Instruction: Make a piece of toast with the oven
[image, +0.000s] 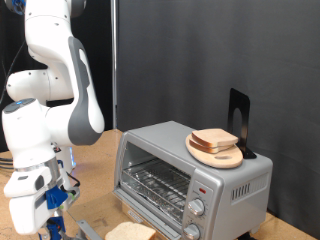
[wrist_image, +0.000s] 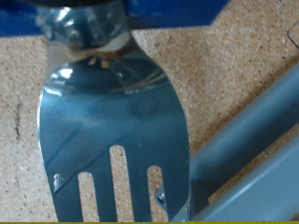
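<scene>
The blue-fingered gripper (image: 55, 200) clasps a slotted metal spatula (wrist_image: 112, 121), the pale tan bread slice (image: 131, 232) lying to its right, near the silver-grey toaster oven (image: 195, 170).

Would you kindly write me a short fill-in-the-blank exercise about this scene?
On top of the oven sits a round wooden ___.
The wrist view shows a slotted metal ___.
The oven's panel has ___ round knobs.
The gripper hangs near the exterior view's ___ edge.
Missing: plate; spatula; two; left.
</scene>
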